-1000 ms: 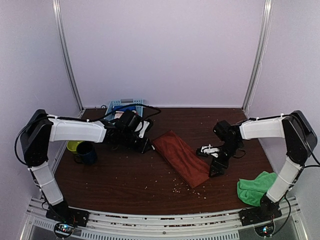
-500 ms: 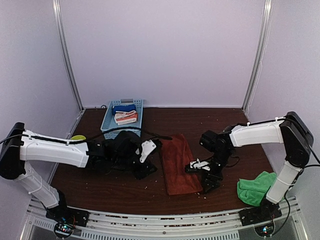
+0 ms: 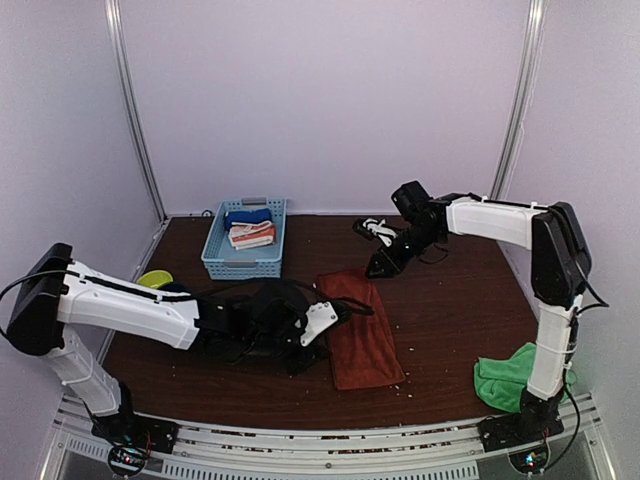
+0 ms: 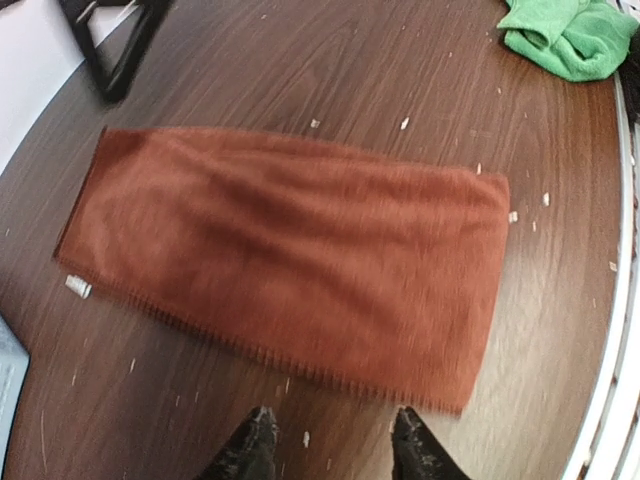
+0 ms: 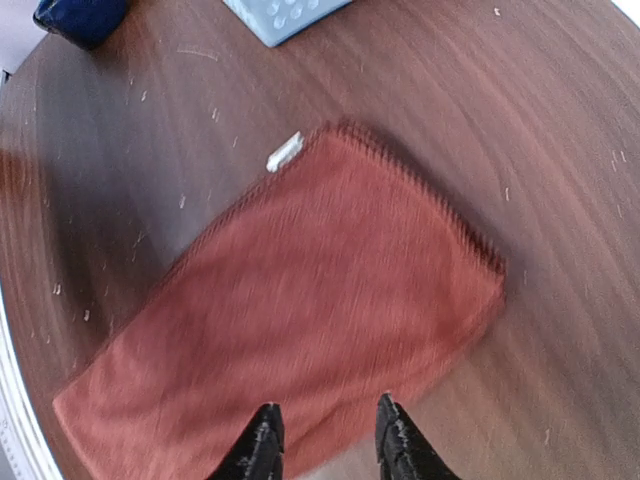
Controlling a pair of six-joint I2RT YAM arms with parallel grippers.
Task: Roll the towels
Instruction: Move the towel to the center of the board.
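The rust towel [image 3: 357,329] lies flat on the brown table, near the middle. It also shows in the left wrist view [image 4: 290,260] and in the right wrist view [image 5: 300,300], where its white tag [image 5: 284,152] sits at a corner. The green towel [image 3: 508,376] lies crumpled at the front right; it also shows in the left wrist view [image 4: 570,35]. My left gripper [image 3: 318,340] is open and empty just left of the rust towel's near end [image 4: 333,445]. My right gripper [image 3: 380,265] is open and empty above the towel's far end [image 5: 325,440].
A light blue basket [image 3: 215,262] with a blue cloth and a striped cloth stands at the back left. A yellow-green object [image 3: 152,279] and a dark mug lie at the left, behind the left arm. Crumbs dot the table.
My left gripper has moved right and nearer, along the towel's left side. My right arm has swung from the towel's right side to the back, above its far end. The towel has turned from lying diagonally to nearly straight front to back.
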